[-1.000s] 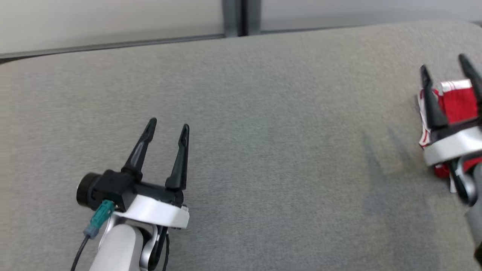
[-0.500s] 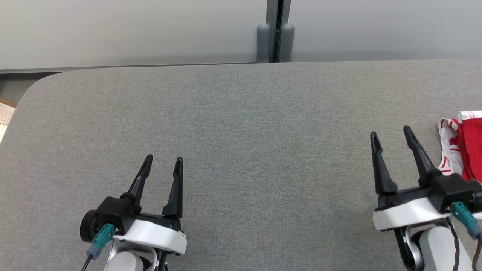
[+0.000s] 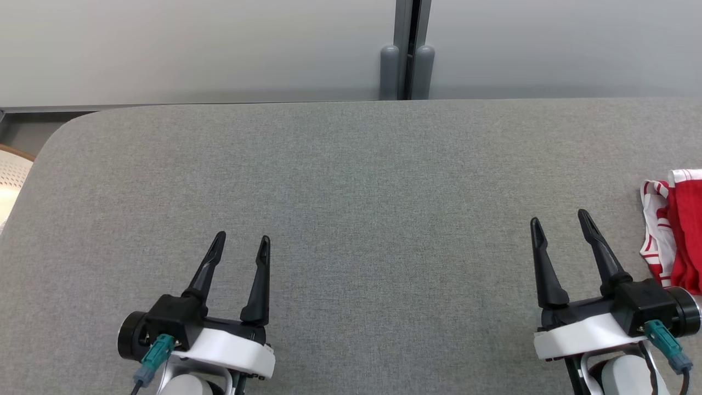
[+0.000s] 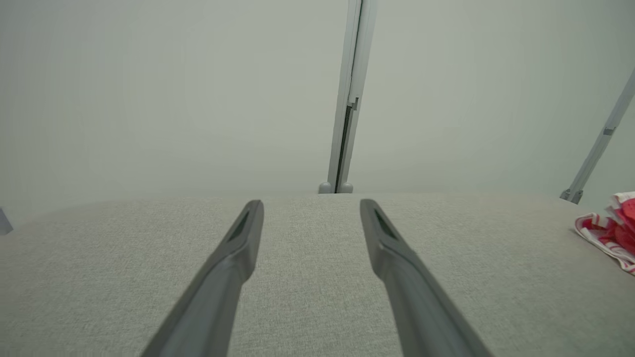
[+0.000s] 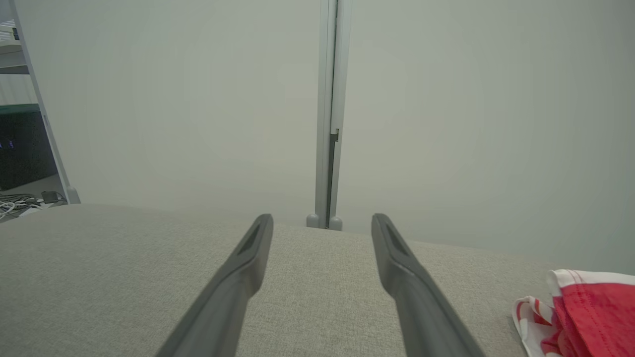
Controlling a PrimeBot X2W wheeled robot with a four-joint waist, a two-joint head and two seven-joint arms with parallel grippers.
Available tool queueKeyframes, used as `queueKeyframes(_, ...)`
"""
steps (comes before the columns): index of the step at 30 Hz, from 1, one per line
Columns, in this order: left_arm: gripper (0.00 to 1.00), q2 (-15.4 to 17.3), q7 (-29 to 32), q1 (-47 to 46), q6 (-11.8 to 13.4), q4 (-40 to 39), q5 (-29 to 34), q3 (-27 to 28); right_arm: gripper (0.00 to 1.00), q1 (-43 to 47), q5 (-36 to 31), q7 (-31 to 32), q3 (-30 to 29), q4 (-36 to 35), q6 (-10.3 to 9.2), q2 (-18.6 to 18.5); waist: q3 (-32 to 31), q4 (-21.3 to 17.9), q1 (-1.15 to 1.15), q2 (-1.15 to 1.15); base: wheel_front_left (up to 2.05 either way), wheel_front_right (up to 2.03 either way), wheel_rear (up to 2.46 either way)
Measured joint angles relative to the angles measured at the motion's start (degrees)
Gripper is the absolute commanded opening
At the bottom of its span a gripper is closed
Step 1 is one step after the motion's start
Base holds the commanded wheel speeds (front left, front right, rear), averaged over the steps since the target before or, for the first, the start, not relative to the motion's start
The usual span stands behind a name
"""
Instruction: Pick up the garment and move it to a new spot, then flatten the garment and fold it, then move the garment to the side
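- Head view: broad grey fabric surface, rounded at the far left corner, reaching from edge to edge of the picture.
- Behind it, pale wall panels joined by a grey post; of no use for the task.
- Garment: red with white striped trim, lying on the surface at the far right side, cut by the edge of the picture. Compact, with rather straight edges in the head view and the right wrist view, so probably folded already. How neatly, impossible to tell, with part of it hidden. Judged from this: flattening and folding done, last step (moving to the side) finished or almost finished.
- Left end effector: at lower left over the surface, fingers spread wide, holding nothing, well apart from the garment.
- Right end effector: at lower right, also spread wide and holding nothing. Near the garment but not touching it, fingers pointing toward the wall and not toward the cloth.
- Next move, as a judgement only: little left to do. If the placement is accepted, only holding both arms clear of the cloth. If further aside is wanted, turning the right end effector to the right, lowering onto the near edge of the fold and closing on all layers together, so as not to open the fold while sliding.
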Motion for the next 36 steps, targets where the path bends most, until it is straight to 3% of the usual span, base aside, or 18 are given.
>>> queueKeyframes(10,1.00,0.0,0.0,0.1,0.4,0.2,-3.1,0.7,1.00,0.0,-0.1,0.0,0.5,0.1,0.00,0.1,0.0,-0.3,0.00,0.00,0.00,0.00,0.00)
queueKeyframes(17,1.00,0.0,0.0,0.2,-1.0,-0.1,-3.0,1.2,1.00,0.0,0.2,0.0,0.6,0.0,0.00,0.2,-0.1,-0.6,0.00,0.00,0.13,-0.09,-0.04)
queueKeyframes(30,1.00,0.0,0.0,0.6,-1.5,0.8,-4.9,2.4,1.00,0.0,1.0,0.0,1.0,0.2,0.00,0.2,-0.5,-0.9,0.00,0.00,0.00,0.00,0.00)
queueKeyframes(31,0.00,0.0,0.0,0.6,-1.5,1.0,-4.9,2.3,0.00,0.0,1.0,0.0,1.0,0.3,0.00,0.2,-0.5,-1.0,0.00,0.00,0.00,0.00,0.00)
queueKeyframes(36,0.00,-0.2,0.4,2.2,-1.5,2.9,-6.0,2.1,0.00,1.8,2.5,0.3,1.1,2.1,0.00,0.3,-0.6,-1.0,0.00,0.00,0.00,0.00,0.00)
